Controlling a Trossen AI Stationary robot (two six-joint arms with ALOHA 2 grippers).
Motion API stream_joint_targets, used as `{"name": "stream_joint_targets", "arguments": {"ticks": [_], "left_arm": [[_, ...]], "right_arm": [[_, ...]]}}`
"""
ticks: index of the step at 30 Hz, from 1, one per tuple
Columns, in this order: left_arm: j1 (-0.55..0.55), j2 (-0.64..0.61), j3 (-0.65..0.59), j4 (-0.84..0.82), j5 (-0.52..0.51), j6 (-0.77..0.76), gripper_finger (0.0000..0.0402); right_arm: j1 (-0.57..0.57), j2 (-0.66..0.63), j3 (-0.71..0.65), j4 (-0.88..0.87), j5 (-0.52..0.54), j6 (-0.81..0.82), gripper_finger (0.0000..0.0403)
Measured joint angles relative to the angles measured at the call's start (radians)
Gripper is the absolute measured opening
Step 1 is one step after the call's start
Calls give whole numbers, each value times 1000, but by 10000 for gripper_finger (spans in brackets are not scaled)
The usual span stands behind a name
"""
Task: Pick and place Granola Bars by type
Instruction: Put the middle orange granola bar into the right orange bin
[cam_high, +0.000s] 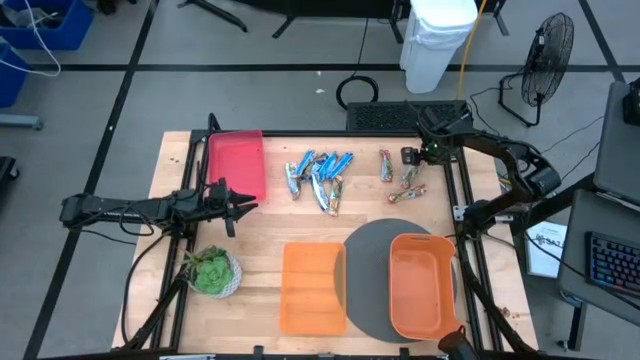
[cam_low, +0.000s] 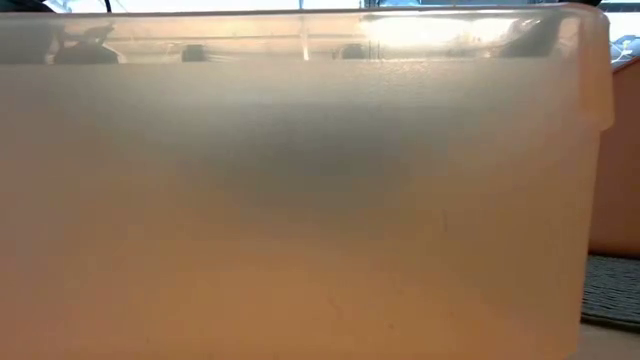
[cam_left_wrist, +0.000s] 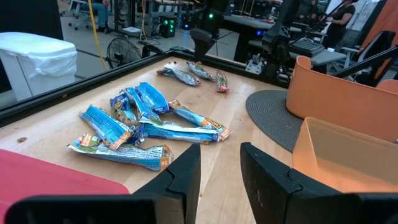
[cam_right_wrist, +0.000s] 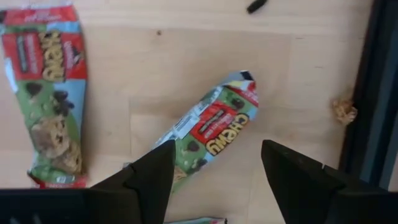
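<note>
A heap of blue-wrapped granola bars (cam_high: 318, 178) (cam_left_wrist: 137, 124) lies flat on the wooden table, far of its middle. A few red-and-green-wrapped bars (cam_high: 400, 180) (cam_left_wrist: 193, 73) lie to its right. My right gripper (cam_high: 413, 160) (cam_right_wrist: 214, 180) hangs open over them, pointing steeply down. One red-and-green bar (cam_right_wrist: 214, 124) lies on the wood below the gap between its fingers, and another (cam_right_wrist: 50, 93) lies beside it. My left gripper (cam_high: 232, 200) (cam_left_wrist: 221, 174) waits open and level at the table's left, with nothing between its fingers.
A red tray (cam_high: 238, 160) sits at the far left, and an orange tray (cam_high: 312, 288) at the near middle. An orange bin (cam_high: 420, 285) stands on a round grey mat (cam_high: 365, 250), and the orange tray's wall (cam_low: 300, 200) fills the low view. A potted plant (cam_high: 212, 270) stands near left.
</note>
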Motion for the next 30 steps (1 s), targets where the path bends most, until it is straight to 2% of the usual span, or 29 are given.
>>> {"name": "stream_joint_targets", "arguments": {"ticks": [7,14,21,27,30], "left_arm": [[0,0,0,0,0,0,118],[0,0,0,0,0,0,118],[0,0,0,0,0,0,118],[0,0,0,0,0,0,118],[0,0,0,0,0,0,118]], "right_arm": [[1,0,-23,97,12,22,229],[0,0,-81,105,-8,43,228],[15,0,-105,156,19,71,227],[14,0,-105,204,-58,79,218],[15,0,-105,201,-61,79,207]]}}
